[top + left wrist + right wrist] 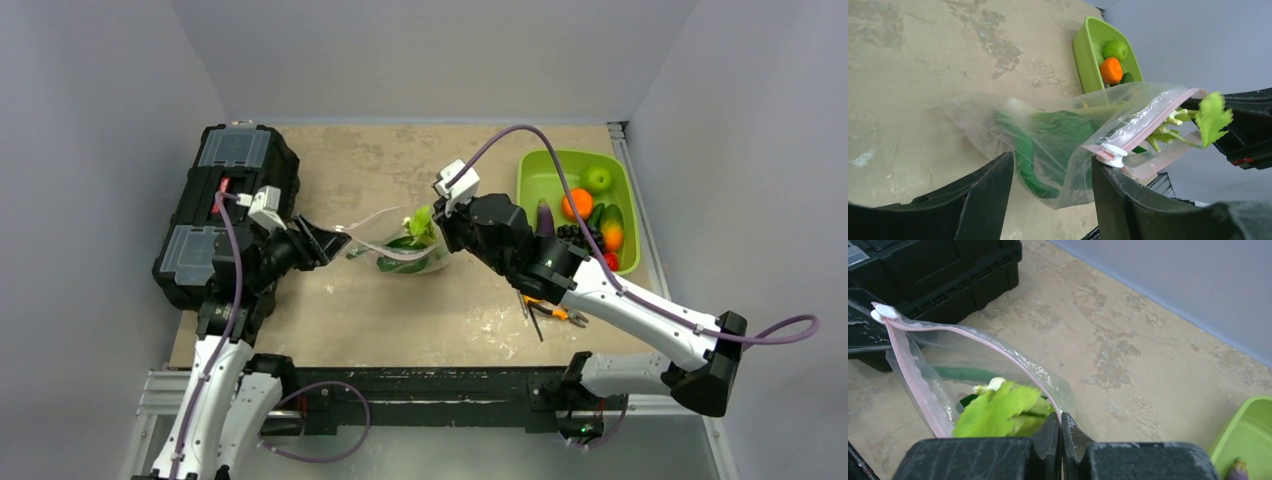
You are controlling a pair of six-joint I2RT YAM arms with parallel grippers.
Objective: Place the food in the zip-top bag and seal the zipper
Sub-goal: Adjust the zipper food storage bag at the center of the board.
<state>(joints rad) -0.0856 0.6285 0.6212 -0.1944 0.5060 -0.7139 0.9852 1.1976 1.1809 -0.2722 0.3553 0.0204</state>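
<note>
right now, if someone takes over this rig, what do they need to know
The left gripper is open, with one fingertip at the slider end of the zip-top bag, not clamping it.
The right gripper is shut on the bag's mouth edge, at the opposite end of the zipper.
The food is mostly inside the bag, but one leaf pokes out of the mouth.
Done: loading, nearly.
Left: tuck the leaf in, then run the slider across. The mouth is open.

Leafy food (420, 222) in clear zip-top bag (415, 263)
</note>
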